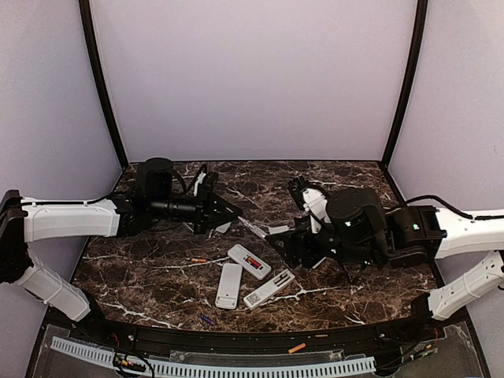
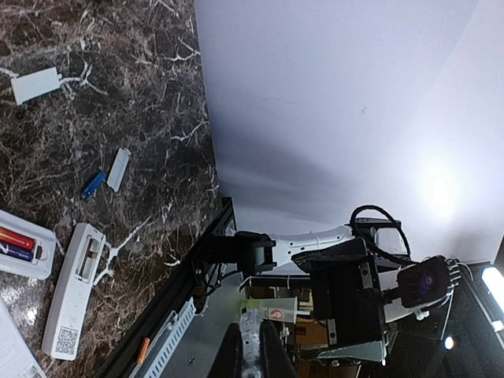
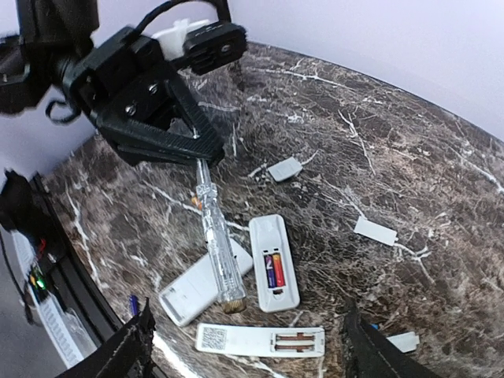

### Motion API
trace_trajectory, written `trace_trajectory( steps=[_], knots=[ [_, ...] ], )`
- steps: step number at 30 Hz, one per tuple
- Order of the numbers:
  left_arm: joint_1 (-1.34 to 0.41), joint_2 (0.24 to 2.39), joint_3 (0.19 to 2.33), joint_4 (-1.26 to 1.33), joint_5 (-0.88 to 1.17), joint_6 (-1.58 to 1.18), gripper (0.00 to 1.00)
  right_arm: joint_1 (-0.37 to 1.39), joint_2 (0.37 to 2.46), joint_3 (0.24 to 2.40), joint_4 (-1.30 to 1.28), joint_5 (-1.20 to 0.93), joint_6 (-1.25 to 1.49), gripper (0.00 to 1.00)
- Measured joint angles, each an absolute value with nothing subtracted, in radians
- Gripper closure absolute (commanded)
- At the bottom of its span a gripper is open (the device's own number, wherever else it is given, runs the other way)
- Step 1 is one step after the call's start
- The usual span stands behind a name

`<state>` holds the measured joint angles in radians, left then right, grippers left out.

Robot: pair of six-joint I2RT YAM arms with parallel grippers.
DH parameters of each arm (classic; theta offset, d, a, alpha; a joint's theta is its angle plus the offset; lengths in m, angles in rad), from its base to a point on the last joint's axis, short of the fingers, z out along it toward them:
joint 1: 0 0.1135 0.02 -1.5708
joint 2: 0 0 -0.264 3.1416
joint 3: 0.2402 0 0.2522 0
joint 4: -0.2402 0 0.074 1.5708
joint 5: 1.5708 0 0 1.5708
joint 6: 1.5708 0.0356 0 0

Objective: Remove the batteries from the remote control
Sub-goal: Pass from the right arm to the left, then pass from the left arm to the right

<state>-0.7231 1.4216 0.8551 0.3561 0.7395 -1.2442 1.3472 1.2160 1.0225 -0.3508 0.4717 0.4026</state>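
The left claw (image 3: 200,157) clenched a clear screwdriver (image 3: 216,236); the right claw (image 3: 252,350) hung released near an open remote (image 3: 272,235) holding batteries (image 3: 272,270).

Screwdriver (image 3: 216,244) sticks out of the left gripper (image 1: 227,211) jaws toward the right gripper (image 3: 250,346). On the table (image 3: 409,157) below the right jaws' gap: empty remote (image 3: 260,340) closest, loaded remote (image 3: 268,232) with batteries (image 3: 272,269) in it just ahead, third remote (image 3: 185,295) beside it, under the screwdriver.
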Motion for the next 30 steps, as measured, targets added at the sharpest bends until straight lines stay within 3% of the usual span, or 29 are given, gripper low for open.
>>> trace_trajectory(
  steps=[11,21,27,30],
  knots=[
    [-0.723,1.341,0.769,0.662,0.639,-1.266,1.0,1.267,1.073,0.79,-0.005,0.398,0.874,0.19],
    [-0.723,1.282,0.749,0.795,0.658,-1.23,1.0,1.212,1.113,0.776,0.332,0.244,0.981,0.3],
    [-0.726,1.28,0.737,0.836,0.683,-1.217,1.0,1.196,1.173,0.808,0.39,0.179,0.986,0.44],
    [-0.727,1.28,0.737,0.843,0.691,-1.212,1.0,1.196,1.219,0.844,0.39,0.142,0.988,0.47]
  ],
)
